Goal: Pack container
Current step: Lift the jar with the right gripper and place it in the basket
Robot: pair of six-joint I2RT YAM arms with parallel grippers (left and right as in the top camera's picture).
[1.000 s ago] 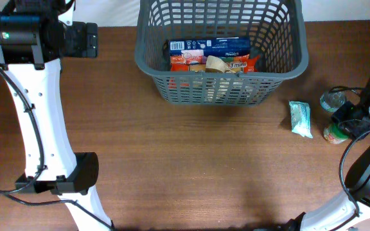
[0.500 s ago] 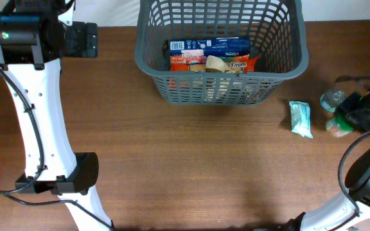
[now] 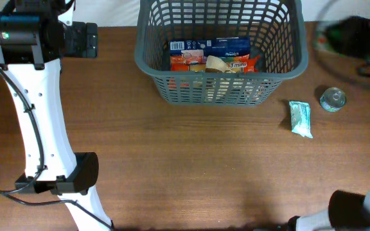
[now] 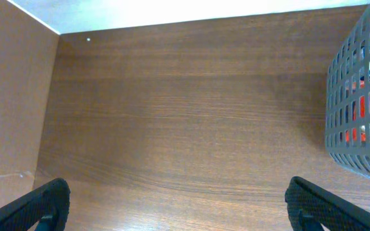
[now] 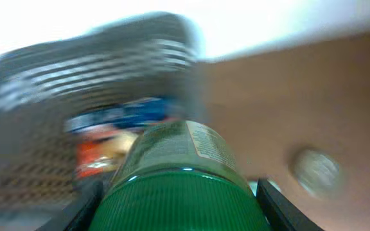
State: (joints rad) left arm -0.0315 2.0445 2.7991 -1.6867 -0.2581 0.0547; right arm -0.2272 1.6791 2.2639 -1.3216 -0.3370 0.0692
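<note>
Grey lattice container at the bench's far middle, groceries already inside. Right hand blurred just right of its rim, clamped on a green-lidded jar (carry step, likely). Next: over the rim, lower into free space, release. Left hand wide open, empty, well left

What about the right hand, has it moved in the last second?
Yes. The right hand went from beside the can toward the far edge of the table, level with the basket, carrying a green-lidded jar.
</note>
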